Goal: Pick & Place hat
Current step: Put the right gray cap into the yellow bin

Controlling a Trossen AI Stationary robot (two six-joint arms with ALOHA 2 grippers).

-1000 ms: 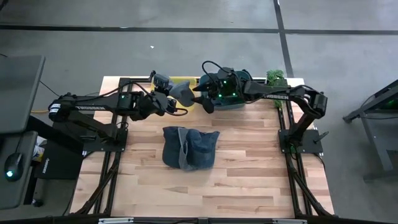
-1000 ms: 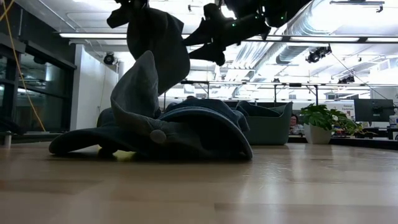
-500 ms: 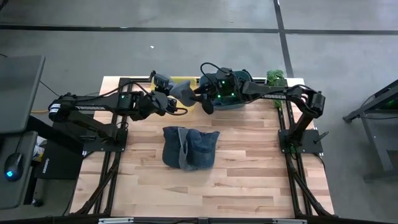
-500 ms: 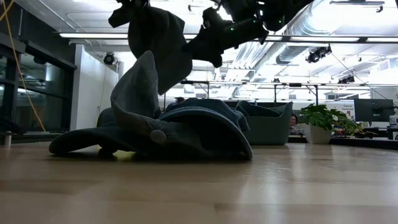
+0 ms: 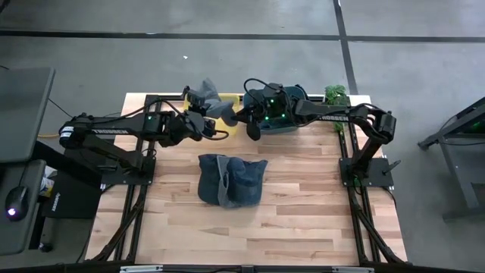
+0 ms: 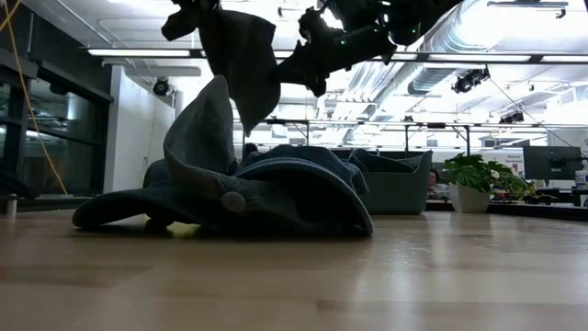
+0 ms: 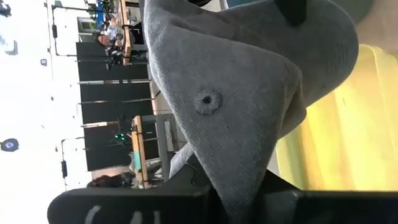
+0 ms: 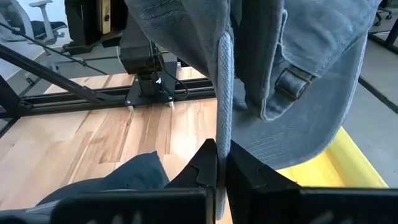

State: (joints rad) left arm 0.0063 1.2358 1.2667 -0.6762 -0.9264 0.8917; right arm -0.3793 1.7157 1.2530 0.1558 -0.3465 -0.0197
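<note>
From the high view I have both arms meeting at the far edge of the table (image 5: 303,220), over its middle. The left gripper (image 5: 203,114) and the right gripper (image 5: 246,121) both hold one grey cap (image 5: 216,108), which hangs in the air between them, clear of the table.

On my left wrist view the cap (image 7: 249,93) fills most of the picture, a stitched eyelet facing me, and its cloth runs down between the left arm's fingers, so those jaws are closed on it. On the right wrist view the right arm's jaws are pinched narrow on the cap's brim edge (image 8: 224,124), with the adjusting strap and buckle hanging just beside it.

In the low view the held cap (image 6: 241,64) hangs dark against the ceiling lights, directly above the pile of caps (image 6: 239,184) lying on the table. From above, that pile (image 5: 231,180) sits mid-table, nearer to me than the grippers and well apart from them; it is blue-grey denim, several caps heaped together, though I cannot count them.

A dark bin (image 5: 284,110) stands at the far edge under the right arm, a yellow piece (image 5: 227,100) lies beside it beneath the held cap, and a small potted plant (image 5: 336,94) stands at the far right corner.
</note>
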